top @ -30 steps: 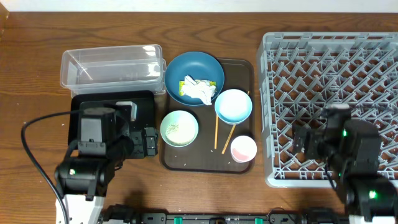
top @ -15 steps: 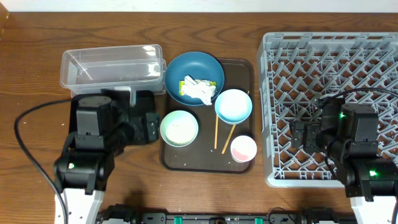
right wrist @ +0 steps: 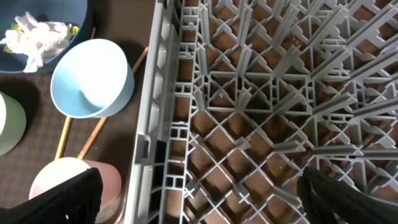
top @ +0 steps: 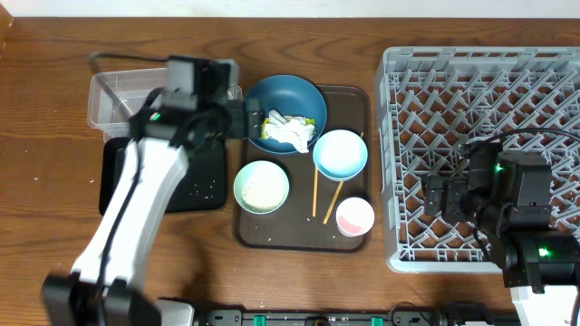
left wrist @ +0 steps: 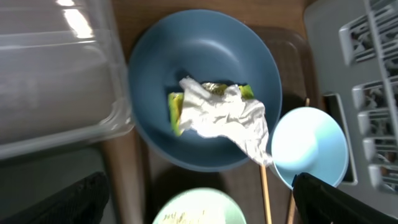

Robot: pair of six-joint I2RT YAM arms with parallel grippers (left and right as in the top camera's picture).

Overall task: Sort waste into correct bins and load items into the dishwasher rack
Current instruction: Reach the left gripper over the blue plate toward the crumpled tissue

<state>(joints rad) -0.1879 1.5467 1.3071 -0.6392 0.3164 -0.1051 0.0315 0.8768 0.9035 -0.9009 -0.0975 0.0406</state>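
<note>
The dark blue bowl (top: 292,94) holds the crumpled white tissue (top: 292,132) and the yellow-green wrapper (left wrist: 175,112). My left gripper (top: 248,119) is open at the bowl's left rim, above the tissue (left wrist: 224,115); its jaws stand wide apart and empty (left wrist: 205,202). The light blue bowl (top: 340,154), the pale green bowl (top: 261,186) with rice grains, the pink cup (top: 354,216) and two chopsticks (top: 315,195) sit on the brown tray. My right gripper (top: 444,197) is open and empty over the left part of the grey rack (top: 480,91), as the right wrist view (right wrist: 202,202) shows.
The clear tub (top: 118,95) stands at the back left, partly under my left arm. The black tray (top: 204,181) lies in front of it with white specks on it. The brown serving tray (top: 351,95) lies between the bins and the rack.
My left arm has swung from over the black tray up and right to the dark blue bowl. My right gripper shifted slightly a second ago and has since held still.
</note>
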